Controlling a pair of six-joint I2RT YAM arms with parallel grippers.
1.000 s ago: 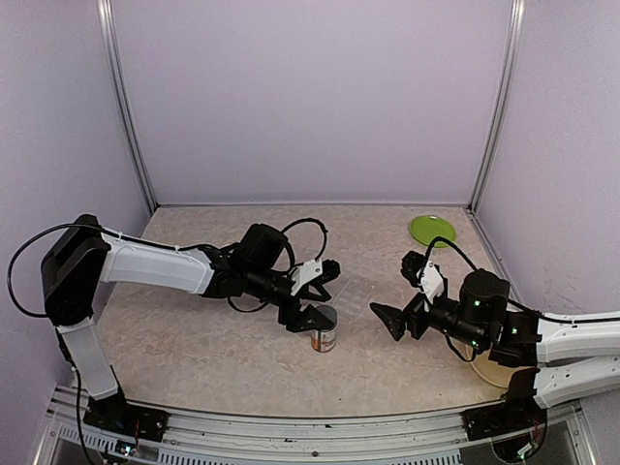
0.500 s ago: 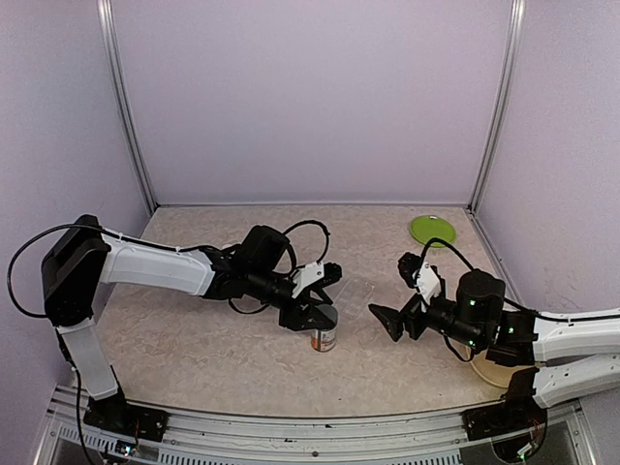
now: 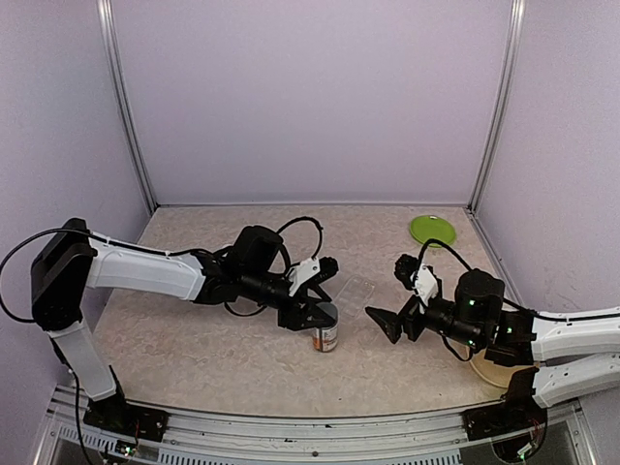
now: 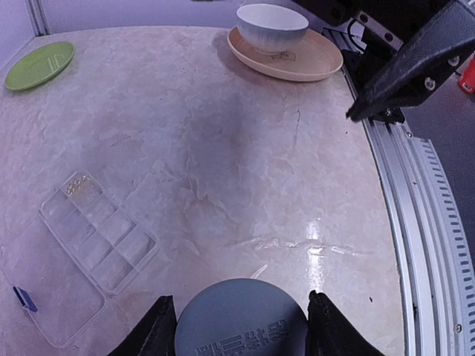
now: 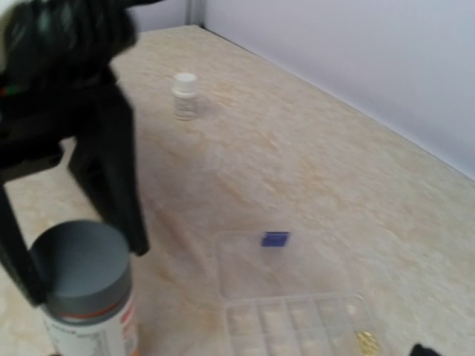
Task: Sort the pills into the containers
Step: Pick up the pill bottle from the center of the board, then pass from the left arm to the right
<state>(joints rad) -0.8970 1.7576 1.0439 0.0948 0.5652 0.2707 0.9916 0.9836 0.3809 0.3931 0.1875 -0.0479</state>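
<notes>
Left gripper grips the grey cap of an upright bottle at lower centre of the top view. The right gripper stands wide open and holds nothing. Between the two grippers the clear pill box lies flat and open, its long axis running from upper left to lower right in the left wrist view. A dark blue latch tab sits at the edge of the clear lid flap beside the compartment row. Yellowish grains lie in the upper-left end compartment. A green plate, a white bowl on a tan plate and a small white bottle stand well apart from the box. Raised lettering on the cap and the bottle's label cannot be read.
</notes>
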